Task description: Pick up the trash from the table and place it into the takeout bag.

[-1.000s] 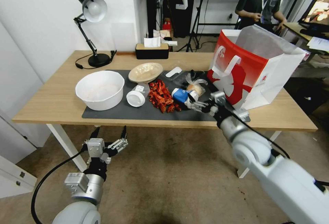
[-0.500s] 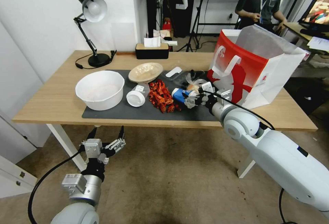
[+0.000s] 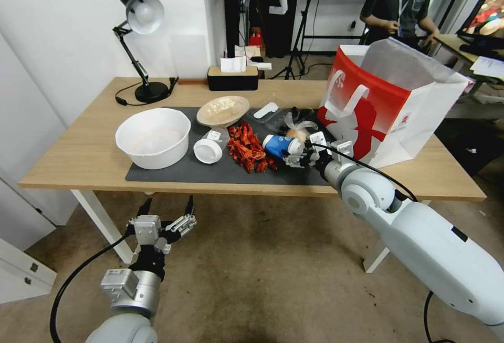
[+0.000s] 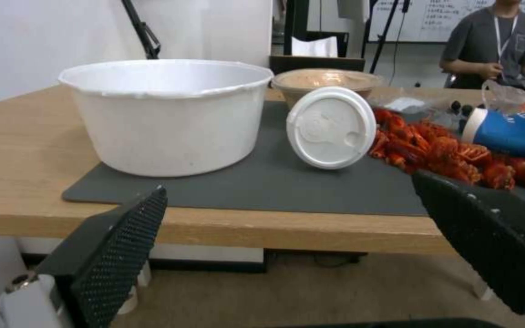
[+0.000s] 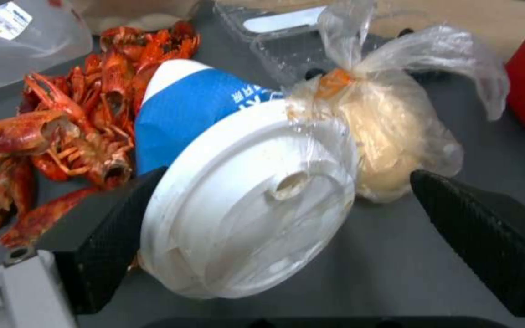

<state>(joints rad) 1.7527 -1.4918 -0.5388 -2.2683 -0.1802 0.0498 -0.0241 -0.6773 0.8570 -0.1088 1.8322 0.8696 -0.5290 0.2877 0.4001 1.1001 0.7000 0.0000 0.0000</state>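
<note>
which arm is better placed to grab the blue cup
Right. The right gripper is open at the blue paper cup, its lid between the fingers. The left gripper is held in front of the table.

- The right arm reaches out forward over the table edge, its right gripper [image 3: 295,155] low and level, fingers [image 5: 481,237] spread wide apart.
- The left arm is held in front of the table, left gripper [image 3: 167,212] pointing up, fingers [image 4: 123,246] parted.

Head camera high, overlooking table [image 3: 79,159]; wrist cameras low, near; all share blue cup [image 5: 196,109].
</note>
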